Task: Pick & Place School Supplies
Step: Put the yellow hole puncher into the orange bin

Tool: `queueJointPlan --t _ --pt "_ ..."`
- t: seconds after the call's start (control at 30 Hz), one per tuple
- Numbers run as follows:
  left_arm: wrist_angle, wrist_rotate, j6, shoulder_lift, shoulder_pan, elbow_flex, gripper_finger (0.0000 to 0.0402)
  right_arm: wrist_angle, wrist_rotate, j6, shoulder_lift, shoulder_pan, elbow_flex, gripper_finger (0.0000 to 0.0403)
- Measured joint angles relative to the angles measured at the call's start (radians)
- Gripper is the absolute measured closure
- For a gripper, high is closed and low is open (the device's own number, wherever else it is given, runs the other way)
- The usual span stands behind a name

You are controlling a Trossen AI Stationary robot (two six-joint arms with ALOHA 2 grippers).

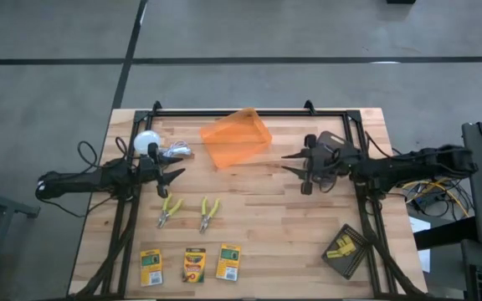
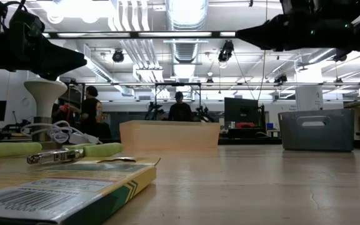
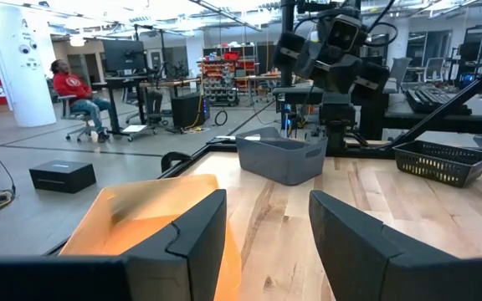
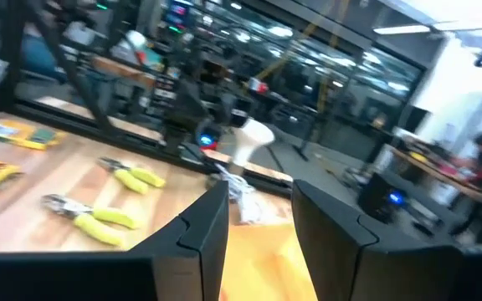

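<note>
Three yellow-and-green crayon boxes (image 1: 194, 266) lie flat in a row near the table's front edge. Two yellow-handled pliers (image 1: 170, 209) (image 1: 209, 211) lie just beyond them. Small yellow blocks (image 1: 341, 248) rest in a dark flat tray (image 1: 351, 261) at the front right. My left gripper (image 1: 178, 174) hovers open at the left, above the table and beyond the pliers. My right gripper (image 1: 287, 164) hovers open right of centre, pointing level toward the table's left, next to the orange bin (image 1: 237, 138). Nothing is between either gripper's fingers.
A white flared object with a cable (image 1: 146, 142) sits at the far left beside my left gripper. A grey bin (image 2: 317, 129) stands under my right arm. A black mesh basket (image 3: 442, 161) shows at the right. Bare wood lies in the table's middle.
</note>
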Motion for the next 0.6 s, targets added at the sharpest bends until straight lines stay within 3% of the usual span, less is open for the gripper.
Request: queueJointPlan --t 0.1,0.37,0.6 --pt "0.000 0.000 0.000 0.000 0.000 0.000 0.0223 -0.001 -0.083 0.005 0.000 -0.062 0.000 0.0282" --pt "0.000 0.000 0.000 0.000 0.000 0.000 0.0223 -0.042 -0.090 0.017 0.000 -0.154 0.000 0.0283" --pt "0.000 0.000 0.000 0.000 0.000 0.000 0.0223 -0.036 -0.077 -0.090 0.000 -0.184 0.000 0.0282"
